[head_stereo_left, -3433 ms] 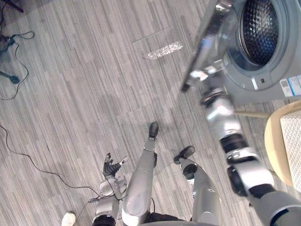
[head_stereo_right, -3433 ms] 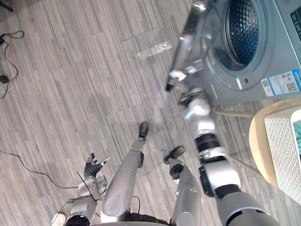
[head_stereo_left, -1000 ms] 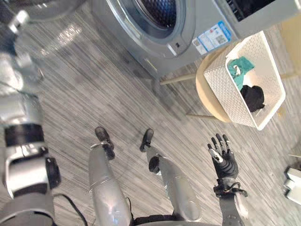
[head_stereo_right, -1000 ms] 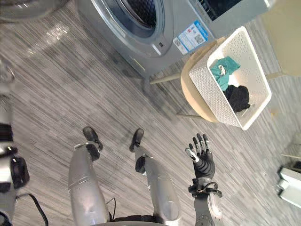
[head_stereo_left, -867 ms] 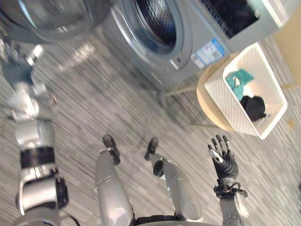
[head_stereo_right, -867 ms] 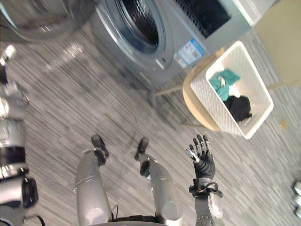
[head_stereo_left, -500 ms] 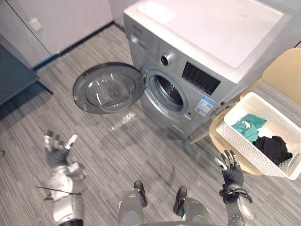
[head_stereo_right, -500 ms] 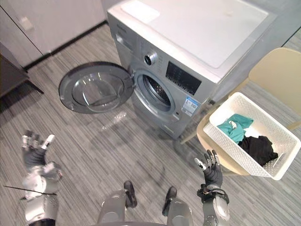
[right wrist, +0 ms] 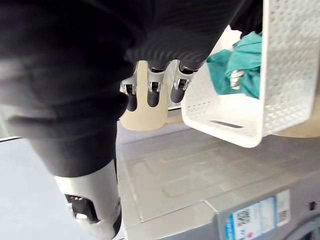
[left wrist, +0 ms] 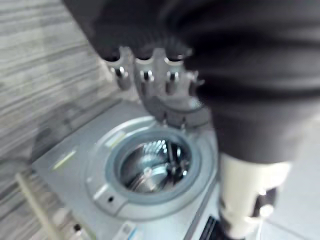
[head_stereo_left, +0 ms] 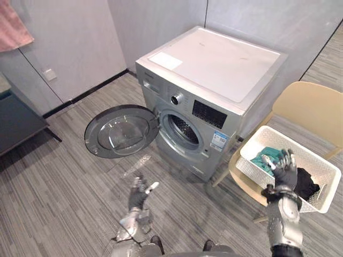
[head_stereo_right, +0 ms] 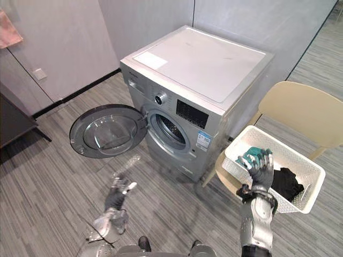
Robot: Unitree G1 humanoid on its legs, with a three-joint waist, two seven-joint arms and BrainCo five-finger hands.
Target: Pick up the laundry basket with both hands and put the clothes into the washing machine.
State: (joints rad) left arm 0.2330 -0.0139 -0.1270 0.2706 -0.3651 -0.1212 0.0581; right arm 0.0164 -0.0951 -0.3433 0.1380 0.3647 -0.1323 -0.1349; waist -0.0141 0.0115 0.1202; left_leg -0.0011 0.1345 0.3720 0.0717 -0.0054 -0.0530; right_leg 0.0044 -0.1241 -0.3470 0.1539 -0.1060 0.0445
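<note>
The white laundry basket (head_stereo_left: 249,170) stands on a beige chair (head_stereo_left: 313,110) to the right of the washing machine (head_stereo_left: 214,64). A teal garment (head_stereo_left: 263,159) and a black one (head_stereo_left: 306,182) lie in it. The machine's round door (head_stereo_left: 120,132) is swung wide to the left, showing the drum (head_stereo_left: 183,130). My right hand (head_stereo_left: 284,170) is raised in front of the basket's near end, fingers straight, holding nothing. In the right wrist view its fingers (right wrist: 150,92) stay apart from the basket (right wrist: 280,75). My left hand (head_stereo_left: 140,190) is open, low before the machine.
A dark low cabinet (head_stereo_left: 16,120) stands against the wall at the far left, with a pink cloth (head_stereo_left: 16,27) hanging above it. Grey plank floor (head_stereo_left: 64,193) stretches between me and the machine. The open door juts out over the floor on the left.
The camera has swung up from the floor to the machine and walls. My right hand has risen from below the basket to level with it. My left hand has come in towards the middle.
</note>
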